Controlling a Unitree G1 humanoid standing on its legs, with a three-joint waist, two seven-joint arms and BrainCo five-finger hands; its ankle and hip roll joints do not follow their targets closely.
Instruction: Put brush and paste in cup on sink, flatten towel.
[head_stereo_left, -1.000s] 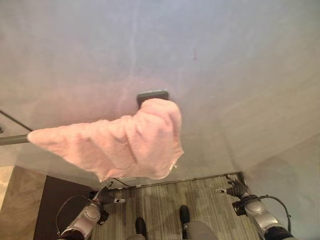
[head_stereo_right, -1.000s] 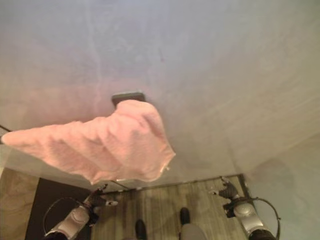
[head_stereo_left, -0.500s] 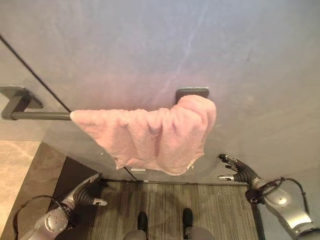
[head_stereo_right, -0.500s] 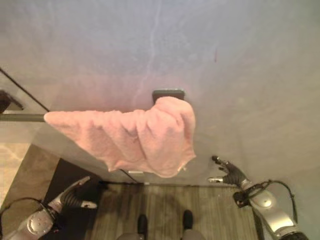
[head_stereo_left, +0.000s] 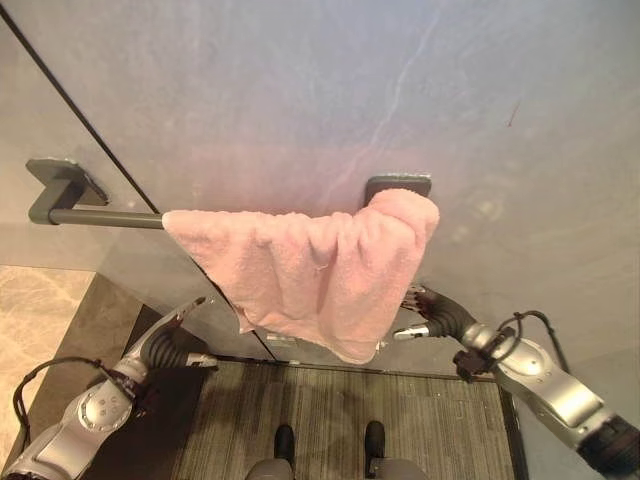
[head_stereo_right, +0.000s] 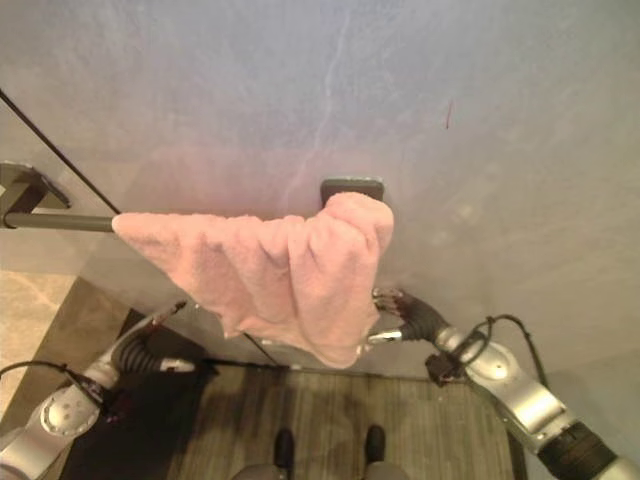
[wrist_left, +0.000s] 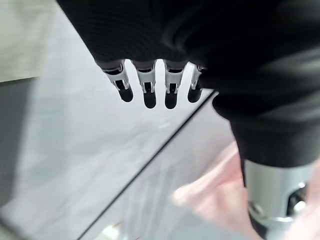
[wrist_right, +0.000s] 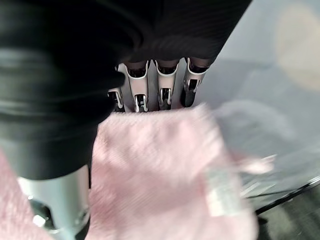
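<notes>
Pink towel (head_stereo_left: 315, 275): bunched on a dark wall rail (head_stereo_left: 100, 217), crowded toward its right bracket (lower edge hanging uneven). Wall (head_stereo_left: 300, 90): grey, pale-veined stone. Floor (head_stereo_left: 350, 410): striped grey mat, beige tile at left. Right hand (head_stereo_left: 432, 314): at the towel's lower right corner, fingers (wrist_right: 163, 92) behind the cloth, open, not gripping. Left hand (head_stereo_left: 165, 345): below the towel, fingers (wrist_left: 149, 92) straight, empty.

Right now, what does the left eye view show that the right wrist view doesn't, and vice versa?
Left eye view adds: the grey towel bar with its left bracket, the whole pink towel bunched toward the right bracket, the open left hand low and clear of the cloth, and the floor mat.
Right wrist view adds: a close look at the towel's hem with its white label.
Shared: the towel, the right hand at its lower edge, and the grey wall.
</notes>
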